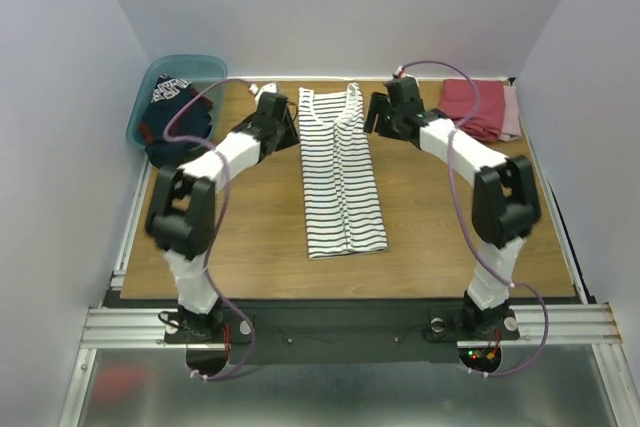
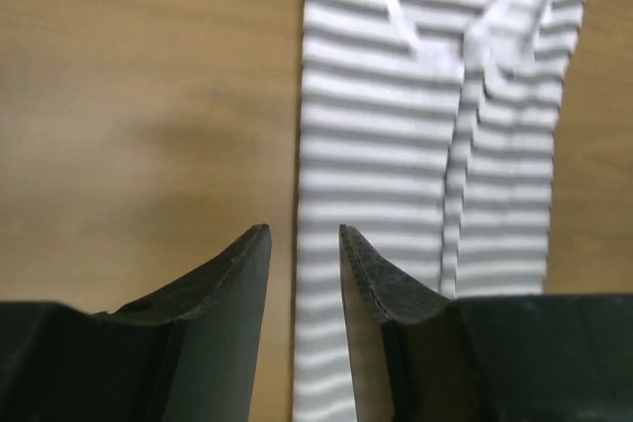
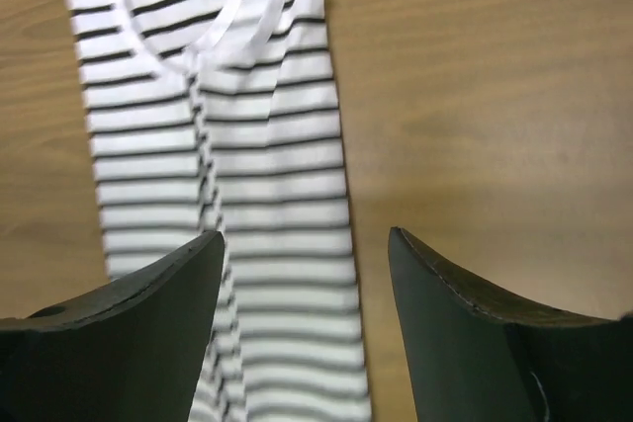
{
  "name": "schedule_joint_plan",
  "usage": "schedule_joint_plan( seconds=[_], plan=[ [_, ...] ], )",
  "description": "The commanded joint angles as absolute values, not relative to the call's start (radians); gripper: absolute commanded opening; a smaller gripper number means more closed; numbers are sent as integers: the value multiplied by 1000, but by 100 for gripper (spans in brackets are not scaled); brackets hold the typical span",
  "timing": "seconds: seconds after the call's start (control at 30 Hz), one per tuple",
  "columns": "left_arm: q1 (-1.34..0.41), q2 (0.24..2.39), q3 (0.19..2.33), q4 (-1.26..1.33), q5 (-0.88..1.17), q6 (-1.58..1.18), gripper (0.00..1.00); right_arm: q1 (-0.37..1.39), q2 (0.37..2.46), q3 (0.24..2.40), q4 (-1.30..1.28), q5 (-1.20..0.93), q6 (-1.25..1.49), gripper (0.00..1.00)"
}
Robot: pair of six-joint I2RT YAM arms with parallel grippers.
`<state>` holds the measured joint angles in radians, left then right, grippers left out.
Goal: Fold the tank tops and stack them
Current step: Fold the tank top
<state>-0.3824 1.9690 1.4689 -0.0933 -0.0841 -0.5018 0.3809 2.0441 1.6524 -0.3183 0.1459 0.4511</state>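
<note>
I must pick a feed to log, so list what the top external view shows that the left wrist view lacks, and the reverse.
Only the top external view: the left arm and right arm, the teal bin at far left holding a navy top, a reddish cloth at far right, and the whole length of the striped tank top.
Only the left wrist view: the left fingers up close, parted with nothing between them, above one side edge of that top.
Both: the striped top lying flat on the wooden table.
</note>
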Motion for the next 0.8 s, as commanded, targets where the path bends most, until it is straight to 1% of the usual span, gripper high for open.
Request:
schedule_joint_plan(
  seconds=[0.0, 0.03, 0.07, 0.1, 0.13, 0.17, 0.2, 0.23, 0.33, 0.37, 0.47, 0.6, 0.77],
  plan=[
    [-440, 1627, 1185, -45, -86, -604, 45, 385, 1754, 1359, -311, 83, 529, 73],
    [-458, 1512, 1045, -22, -87, -647, 45, 388, 1697, 1294, -308, 74, 535, 72],
    [-483, 1456, 979, -15, -89, -667, 45, 396, 1645, 1216, -305, 75, 543, 71],
    [-542, 1406, 922, -12, -109, -686, 45, 397, 1541, 1157, -305, 68, 555, 71],
    [-581, 1319, 820, -9, -117, -733, 45, 402, 1493, 1034, -305, 54, 570, 71],
    [-615, 1283, 775, -12, -117, -758, 45, 409, 1445, 978, -305, 39, 575, 70],
    [-645, 1249, 735, -20, -127, -796, 45, 413, 1345, 930, -310, 25, 587, 69],
    [-717, 1191, 657, -21, -135, -830, 45, 423, 1303, 825, -313, 17, 619, 69],
    [-794, 1125, 562, -34, -141, -945, 45, 455, 1145, 695, -333, -24, 685, 67],
    [-831, 1086, 516, -35, -141, -971, 45, 484, 1119, 622, -333, -32, 702, 67],
    [-892, 1048, 463, -46, -167, -1028, 45, 544, 1060, 534, -334, -38, 764, 66],
    [-922, 1075, 422, -28, -164, -1072, 49, 584, 1042, 483, -321, -28, 805, 66],
    [-934, 1094, 407, -5, -169, -1103, 50, 597, 1063, 456, -290, -32, 830, 66]
  ],
)
